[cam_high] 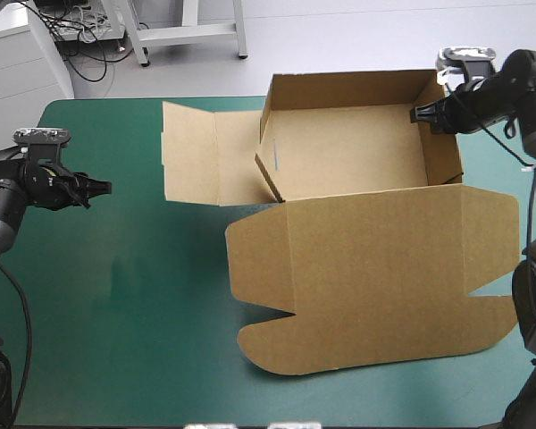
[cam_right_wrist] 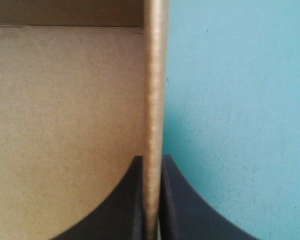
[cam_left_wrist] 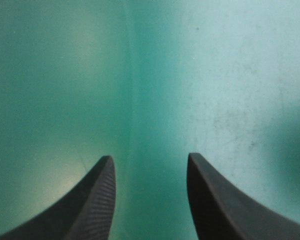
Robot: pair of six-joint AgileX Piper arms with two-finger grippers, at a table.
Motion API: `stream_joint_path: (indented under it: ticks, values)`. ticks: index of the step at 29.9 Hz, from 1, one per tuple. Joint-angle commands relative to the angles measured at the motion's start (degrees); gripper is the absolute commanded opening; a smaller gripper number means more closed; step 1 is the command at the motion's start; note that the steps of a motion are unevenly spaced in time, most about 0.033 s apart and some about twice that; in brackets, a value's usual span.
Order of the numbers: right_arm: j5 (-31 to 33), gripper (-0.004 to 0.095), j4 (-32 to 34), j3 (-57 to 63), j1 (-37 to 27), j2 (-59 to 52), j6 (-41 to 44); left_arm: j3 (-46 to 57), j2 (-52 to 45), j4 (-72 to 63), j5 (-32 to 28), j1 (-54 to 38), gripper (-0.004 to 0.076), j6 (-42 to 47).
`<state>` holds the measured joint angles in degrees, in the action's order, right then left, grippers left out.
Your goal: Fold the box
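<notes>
The brown box (cam_high: pixel 357 152) stands as an open tray at the far right of the table, walls raised, its lid (cam_high: pixel 384 277) lying flat toward the near edge. One side flap (cam_high: pixel 210 154) lies flat to the tray's left. My right gripper (cam_high: pixel 426 113) is at the tray's far right corner, shut on the box's right wall (cam_right_wrist: pixel 154 120), one finger inside and one outside. My left gripper (cam_high: pixel 103 188) hovers open over bare cover near the table's left edge, well apart from the box, with only teal-green cover between its fingers (cam_left_wrist: pixel 97 200).
The teal-green cover (cam_high: pixel 116 304) lies bare across the left and near-left part of the table. The lid reaches close to the right and near edges. White furniture and cables stand beyond the far edge.
</notes>
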<state>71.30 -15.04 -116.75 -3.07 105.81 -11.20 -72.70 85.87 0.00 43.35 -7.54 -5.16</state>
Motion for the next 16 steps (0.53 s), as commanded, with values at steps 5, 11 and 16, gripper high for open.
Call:
stream_joint_path:
  ticks: [5, 11, 16]
  values:
    - [0.0, -0.0018, -12.4, -1.8, -4.3, -6.4, -2.9, -1.5, 1.0, -15.6, -5.4, -0.2, 0.0326, -7.2]
    - [0.0, -0.0018, -15.7, -1.8, -4.2, -6.5, -3.6, -1.5, 5.0, -39.9, -4.5, -0.2, 0.0326, -21.0]
    - [0.0, -0.0018, -16.1, -1.8, -4.2, -6.1, -3.6, -1.5, 8.4, -60.5, -0.4, -0.2, 0.0326, -33.5]
